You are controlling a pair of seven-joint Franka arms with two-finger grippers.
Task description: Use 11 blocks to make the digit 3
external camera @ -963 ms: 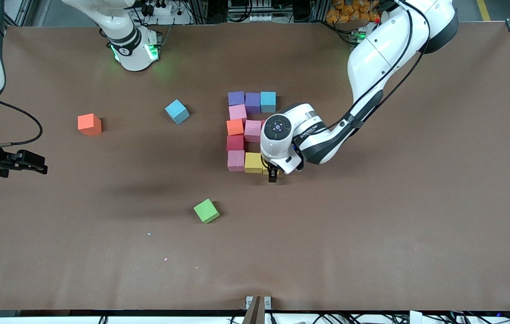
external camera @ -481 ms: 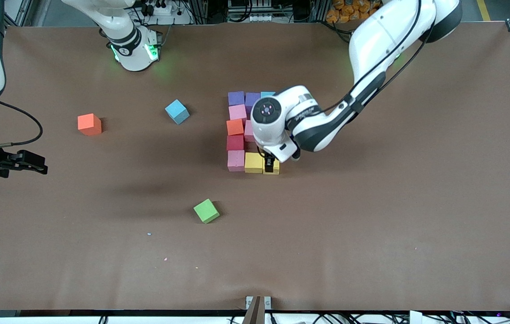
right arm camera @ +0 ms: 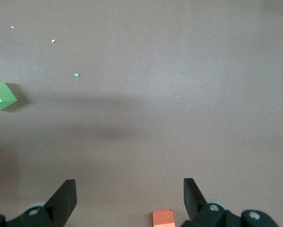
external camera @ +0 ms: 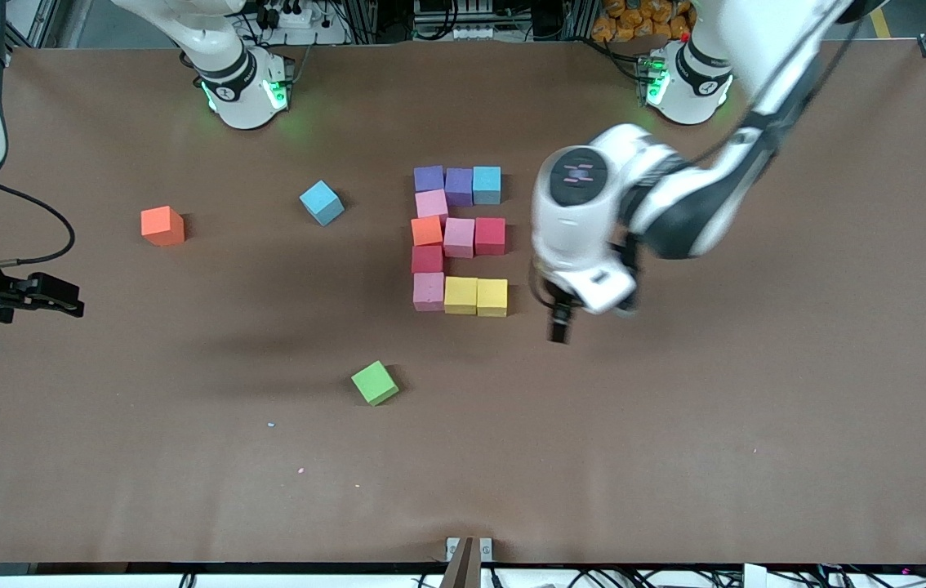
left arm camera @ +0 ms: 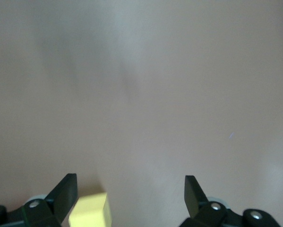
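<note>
1. Surface: the brown paper-covered table (external camera: 757, 408) carries a finished block figure at its middle.
2. Change: a second ago my left gripper (external camera: 558, 327) stood at the yellow foam cube (external camera: 492, 297); it has since lifted away, jaws spread and empty, over bare table beside that cube.
3. Meaning: the digit 3 (external camera: 459, 238), eleven touching cubes, reads complete by my judgement.
4. Spares: the green foam cube (external camera: 374, 382), a loose orange cube (external camera: 162, 225) and a loose blue cube (external camera: 322, 202) lie well apart.
5. My right gripper (right arm camera: 127, 198) waits, spread, empty.
</note>
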